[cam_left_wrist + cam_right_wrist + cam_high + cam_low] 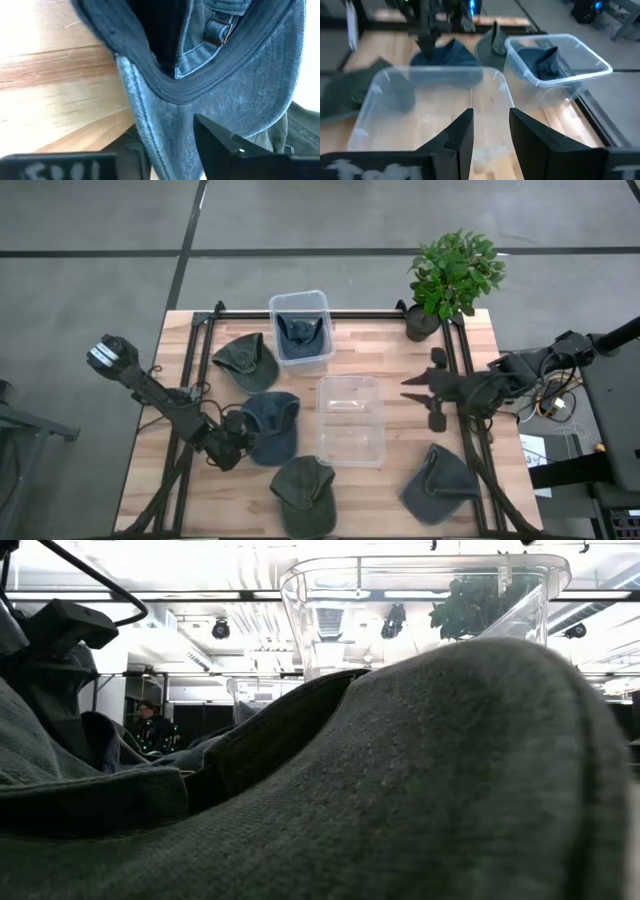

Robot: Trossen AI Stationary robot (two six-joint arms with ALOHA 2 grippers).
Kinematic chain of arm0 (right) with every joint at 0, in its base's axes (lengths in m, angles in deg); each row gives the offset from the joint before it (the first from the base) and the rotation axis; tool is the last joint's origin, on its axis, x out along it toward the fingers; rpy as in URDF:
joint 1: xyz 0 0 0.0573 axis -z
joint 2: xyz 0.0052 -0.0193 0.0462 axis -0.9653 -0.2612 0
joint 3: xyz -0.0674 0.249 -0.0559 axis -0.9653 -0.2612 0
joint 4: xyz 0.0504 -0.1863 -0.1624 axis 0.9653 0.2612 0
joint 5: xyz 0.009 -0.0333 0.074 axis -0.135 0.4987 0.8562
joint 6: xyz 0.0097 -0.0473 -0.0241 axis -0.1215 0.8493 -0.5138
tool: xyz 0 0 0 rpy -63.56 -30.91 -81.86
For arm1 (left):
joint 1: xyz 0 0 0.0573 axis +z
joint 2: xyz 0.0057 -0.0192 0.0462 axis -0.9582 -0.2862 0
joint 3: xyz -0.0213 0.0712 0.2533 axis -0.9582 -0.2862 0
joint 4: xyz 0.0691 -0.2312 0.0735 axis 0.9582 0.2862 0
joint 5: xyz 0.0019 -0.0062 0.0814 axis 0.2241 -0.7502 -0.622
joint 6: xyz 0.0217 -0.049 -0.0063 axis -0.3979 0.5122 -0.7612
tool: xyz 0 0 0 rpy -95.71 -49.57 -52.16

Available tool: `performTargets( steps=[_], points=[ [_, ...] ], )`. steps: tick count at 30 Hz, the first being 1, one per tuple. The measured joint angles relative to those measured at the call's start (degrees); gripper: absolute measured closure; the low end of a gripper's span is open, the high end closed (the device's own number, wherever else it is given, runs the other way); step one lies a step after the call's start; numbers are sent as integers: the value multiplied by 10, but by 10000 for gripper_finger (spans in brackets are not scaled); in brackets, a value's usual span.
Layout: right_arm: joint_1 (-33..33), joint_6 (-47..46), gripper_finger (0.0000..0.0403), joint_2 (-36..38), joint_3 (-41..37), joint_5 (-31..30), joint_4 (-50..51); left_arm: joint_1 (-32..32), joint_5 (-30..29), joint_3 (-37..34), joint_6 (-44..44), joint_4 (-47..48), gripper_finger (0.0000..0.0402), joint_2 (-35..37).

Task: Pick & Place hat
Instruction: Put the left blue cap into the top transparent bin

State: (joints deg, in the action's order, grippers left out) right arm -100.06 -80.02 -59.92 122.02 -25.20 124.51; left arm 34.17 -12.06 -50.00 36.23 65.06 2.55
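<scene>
A dark blue hat [272,425] lies on the wooden table left of an empty clear bin [350,420]. My left gripper [237,442] is low at this hat's left edge. In the left wrist view its fingers stand on either side of the hat's stitched rim [165,100], with cloth filling the gap between them, and the strap buckle [217,31] shows beyond. My right gripper [408,388] hangs open in the air right of the empty bin, holding nothing [490,125]. A second clear bin [300,328] at the far edge has a dark blue hat inside. My left gripper comes at the blue hat's rim [155,135] slanting down from the table's left, one finger [220,145] over the crown cloth and the other on the table side. I cannot tell whether the fingers touch the cloth. The hat lies on the table.
Other hats lie loose: a green one [245,360] at the far left, a green one [303,495] at the near edge, a grey-blue one [438,485] at the near right. A potted plant [450,280] stands at the far right corner. A hat [400,780] fills most of the low view.
</scene>
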Motion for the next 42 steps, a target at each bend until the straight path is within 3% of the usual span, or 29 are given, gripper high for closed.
performTargets(
  steps=[5,11,23,35,42],
  points=[
    [0,-3,284,107,-99,1,-78,0,0,0,7,0,324,0],
    [0,-21,284,182,-192,2,-115,0,-19,1,31,-4,386,0],
    [0,-34,284,313,-307,-3,-115,-1,-36,24,46,22,397,23],
    [0,-38,284,469,-362,-4,-142,-2,-41,188,42,316,397,83],
    [0,-83,284,463,-368,-4,-159,-2,-179,308,-28,373,397,92]
  ],
)
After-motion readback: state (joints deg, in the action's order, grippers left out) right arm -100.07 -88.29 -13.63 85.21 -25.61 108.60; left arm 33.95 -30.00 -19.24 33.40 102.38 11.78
